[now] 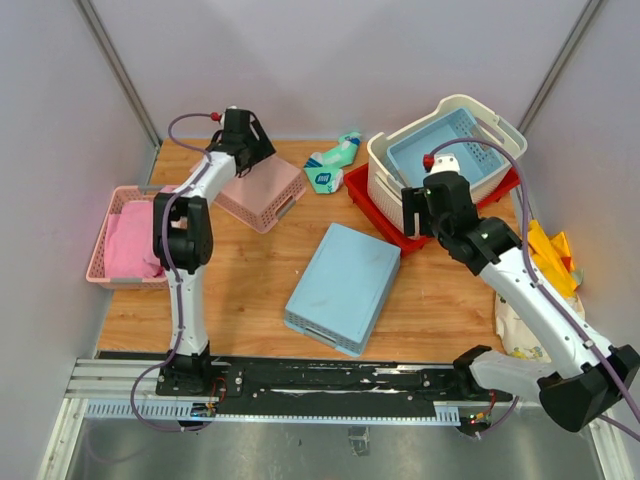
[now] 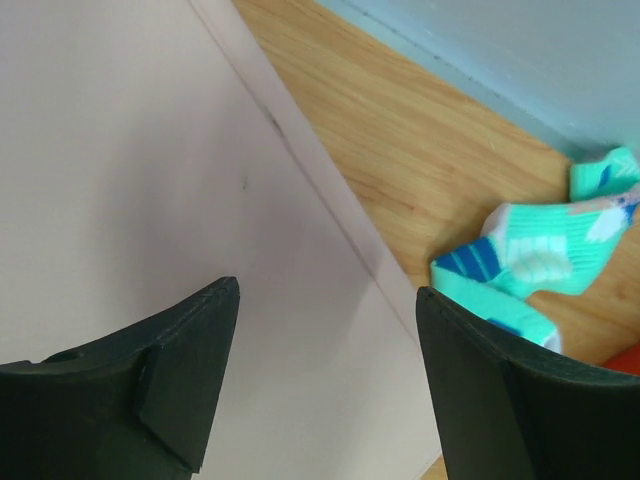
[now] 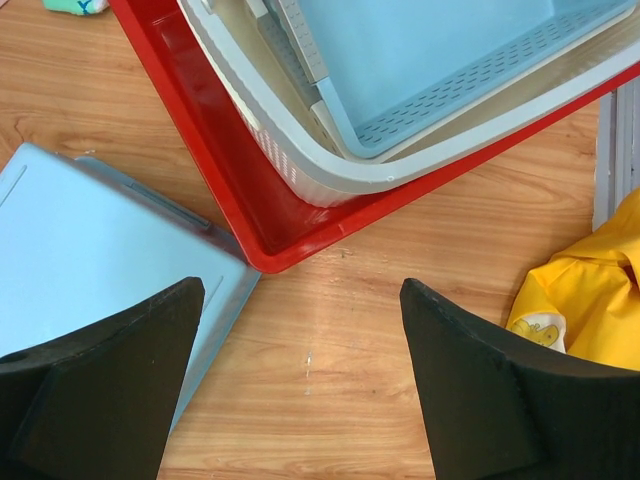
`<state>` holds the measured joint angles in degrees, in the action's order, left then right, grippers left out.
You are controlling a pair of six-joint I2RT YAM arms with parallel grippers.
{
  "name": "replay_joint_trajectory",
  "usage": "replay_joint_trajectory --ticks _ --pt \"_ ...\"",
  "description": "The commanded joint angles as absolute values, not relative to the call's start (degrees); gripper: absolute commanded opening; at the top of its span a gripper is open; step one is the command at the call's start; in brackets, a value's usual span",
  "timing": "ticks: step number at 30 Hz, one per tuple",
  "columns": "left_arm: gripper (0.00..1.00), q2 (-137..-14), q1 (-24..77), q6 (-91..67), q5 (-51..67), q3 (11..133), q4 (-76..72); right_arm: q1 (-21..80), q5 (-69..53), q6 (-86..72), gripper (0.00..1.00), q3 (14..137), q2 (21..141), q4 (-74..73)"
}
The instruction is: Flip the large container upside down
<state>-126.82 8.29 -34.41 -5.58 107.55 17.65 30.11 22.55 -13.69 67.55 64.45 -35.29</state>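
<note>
The container (image 1: 386, 178) sits upright at two o'clock on the desk (image 1: 250, 290), nested in the red tray (image 1: 362, 190) with a blue basket (image 1: 440, 155) inside it. The right fingers (image 3: 120, 380) are spread wide, grasping nothing, over the tray's near corner. The left fingers (image 2: 180, 370) are released too, above the upturned pink basket (image 1: 262, 190) at eleven o'clock.

Wooden table (image 1: 430, 300), surface visible between items; upright pink basket (image 1: 105, 215) at left edge; overturned pink basket (image 1: 265, 190) at back left; teal-and-white item (image 1: 333, 165) just beside it; red tray (image 1: 385, 222) at back right; overturned blue bin (image 1: 342, 285) at centre, one corner close by the tray; yellow cloth (image 1: 552, 255) at right edge
</note>
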Motion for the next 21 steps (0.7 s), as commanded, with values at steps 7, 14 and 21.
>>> replay_joint_trajectory --ticks 7,14,21 --pt "0.95 -112.97 18.86 -8.2 -15.91 92.37 17.55 29.62 21.37 -16.19 0.82 68.23 65.02 -35.09" --pt "0.99 -112.57 25.66 -0.77 -27.84 87.68 16.43 29.61 20.28 -17.02 0.82 67.01 63.27 -34.98" --pt "0.84 -122.51 26.46 -2.46 -34.77 97.11 22.98 29.56 20.85 -17.09 0.82 65.82 60.7 -35.31"
